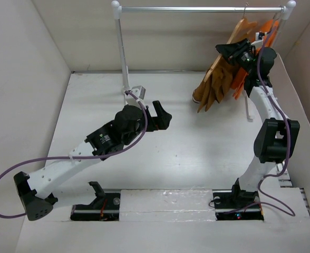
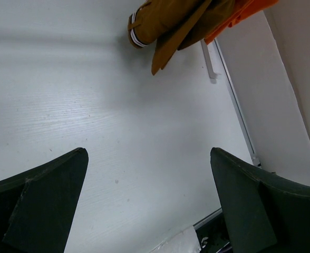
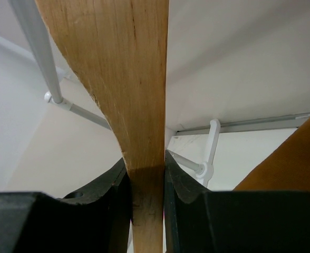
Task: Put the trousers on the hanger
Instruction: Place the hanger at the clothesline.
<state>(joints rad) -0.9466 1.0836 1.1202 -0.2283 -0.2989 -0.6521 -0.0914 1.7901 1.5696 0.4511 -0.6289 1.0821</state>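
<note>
Nearest, at the front edge of the flat white counter (image 1: 186,153), the two arm bases sit side by side. The left arm reaches out over the middle of the counter. Its left claw (image 2: 148,154) is spread wide and holds nothing, and only bare counter shows between its dark fingers.

Further back on the right, the right arm rises steeply toward the far corner. Its right claw (image 3: 146,164) is narrowed onto the slim pale wooden triangular hanger (image 3: 128,79), both dark fingers pressed against one flat wooden limb.

The hanger is up near the right end of the tall white-and-silver clothes rail (image 1: 197,9), its thin metal hook at the bar. The long rust-brown cloth trousers (image 1: 218,79) are draped from the hanger and fall down to the left. Their white-striped waistband is lowest, close to the counter; whether it touches cannot be told. A brighter orange garment (image 2: 239,10) hangs just beside them on the right, touching them.
</note>
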